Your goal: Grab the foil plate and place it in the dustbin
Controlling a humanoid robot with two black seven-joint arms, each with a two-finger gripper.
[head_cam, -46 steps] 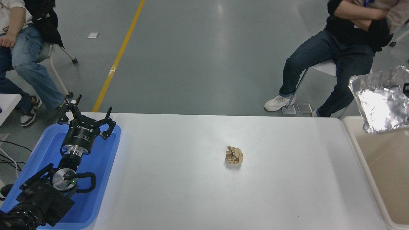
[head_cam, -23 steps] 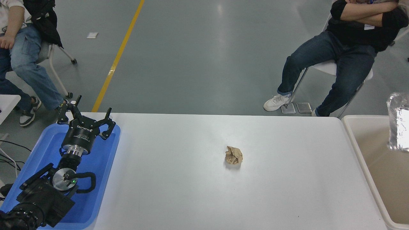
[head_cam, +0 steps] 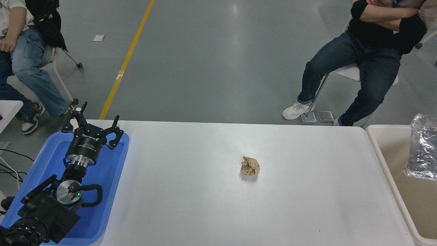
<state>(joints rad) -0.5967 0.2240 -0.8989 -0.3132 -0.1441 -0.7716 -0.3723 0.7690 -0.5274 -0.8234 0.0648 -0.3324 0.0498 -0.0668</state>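
Observation:
The shiny crinkled foil plate [head_cam: 423,147] shows at the right edge, tilted on its side within the mouth of the beige dustbin [head_cam: 379,150], and is cut off by the picture's edge. The dustbin stands against the white table's right end. My right gripper and arm are out of view. My left gripper [head_cam: 93,124] is open and empty, parked at the lower left over a blue tray.
A crumpled brown paper ball [head_cam: 250,166] lies mid-table. The blue tray [head_cam: 112,171] sits at the table's left end under my left arm. Two people sit on chairs beyond the table, one at top left [head_cam: 20,58], one at top right [head_cam: 368,58].
The foil plate moved right and down, from above the dustbin's far rim into its mouth. A dark part at the right edge is now gone. My left arm stayed still.

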